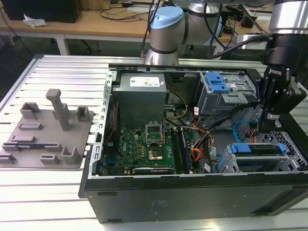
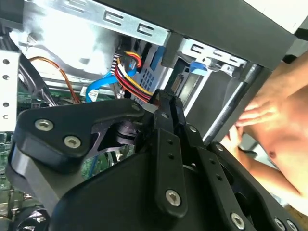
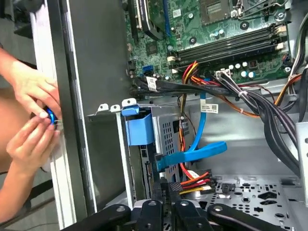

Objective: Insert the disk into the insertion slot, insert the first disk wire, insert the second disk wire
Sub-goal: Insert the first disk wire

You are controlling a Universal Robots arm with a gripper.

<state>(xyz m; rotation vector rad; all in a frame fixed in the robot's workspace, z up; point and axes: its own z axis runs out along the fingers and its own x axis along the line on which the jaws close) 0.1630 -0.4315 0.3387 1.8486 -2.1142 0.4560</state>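
Silver hard drive in a blue plastic carrier (image 1: 257,149) sits seated in the grey perforated metal drive cage (image 1: 291,142); pincer (image 2: 162,100) appears closed on the plug of the orange-red wire bundle (image 3: 195,180), while the light blue flat cable (image 3: 195,153) loops beside it, seating undetermined.

- The disk (image 1: 259,149) sits in a bright blue carrier frame.
- The insertion slot (image 1: 291,142) is grey sheet metal patterned with small perforations.
- The first disk wire (image 3: 195,181) is a bundle of orange-red, yellow and black strands.
- The second disk wire (image 3: 192,156) is flat and light blue, with a small white tag.
- The gripper (image 1: 266,126) is black.
- The motherboard (image 1: 144,147) is green.
- The computer case (image 1: 192,197) is black on the outside.
- The power supply (image 1: 142,98) is grey with a white label.
- The latch (image 1: 216,83) on the taller grey bay is blue.
- The table (image 1: 62,72) is silver, striped with parallel grooves.
- The fixture block (image 1: 45,132) is uniform grey.
- The arm's joint cap (image 1: 166,19) is light blue.
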